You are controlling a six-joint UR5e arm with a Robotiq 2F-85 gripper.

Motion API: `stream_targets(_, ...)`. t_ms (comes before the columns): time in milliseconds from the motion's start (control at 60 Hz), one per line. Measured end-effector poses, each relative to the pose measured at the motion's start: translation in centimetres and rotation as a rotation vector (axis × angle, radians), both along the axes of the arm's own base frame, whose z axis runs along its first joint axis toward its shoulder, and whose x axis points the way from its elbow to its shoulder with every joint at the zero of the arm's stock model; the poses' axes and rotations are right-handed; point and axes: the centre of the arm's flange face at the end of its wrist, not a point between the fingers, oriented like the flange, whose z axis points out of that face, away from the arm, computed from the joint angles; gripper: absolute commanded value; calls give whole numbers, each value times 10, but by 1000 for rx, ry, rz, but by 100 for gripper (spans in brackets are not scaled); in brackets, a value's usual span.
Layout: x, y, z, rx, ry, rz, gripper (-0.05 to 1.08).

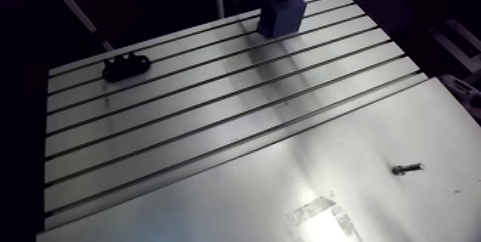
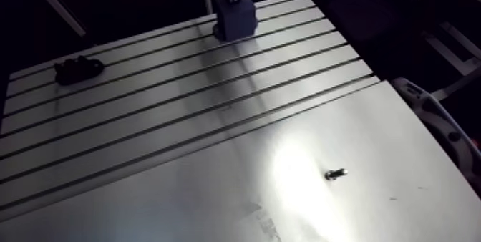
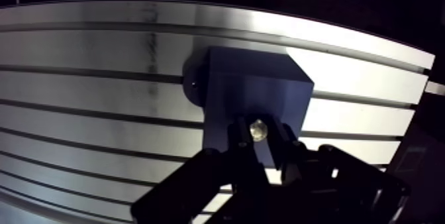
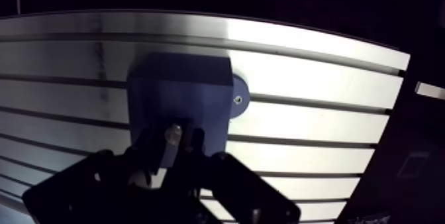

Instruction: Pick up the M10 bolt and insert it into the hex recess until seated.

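Steel bolt (image 3: 258, 129) pinched in the narrowed claw (image 3: 261, 140) (above blue block (image 3: 251, 87)).

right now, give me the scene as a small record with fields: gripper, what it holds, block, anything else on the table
gripper: black two-finger gripper, shut on a shiny metal bolt
held bolt: above the top face of the blue block
block: near the far edge of the slotted aluminium table
second bolt: lying flat on the smooth plate, untouched
other: black bracket-like part on the slots, apart from the block
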Motion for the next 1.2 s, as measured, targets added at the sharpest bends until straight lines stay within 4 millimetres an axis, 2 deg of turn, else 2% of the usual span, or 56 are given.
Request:
stream_targets(650, -1, 3, 2, 1, -6, 27, 75)
stream_targets(1200, 2, 5, 2, -8, -17, 191, 74)
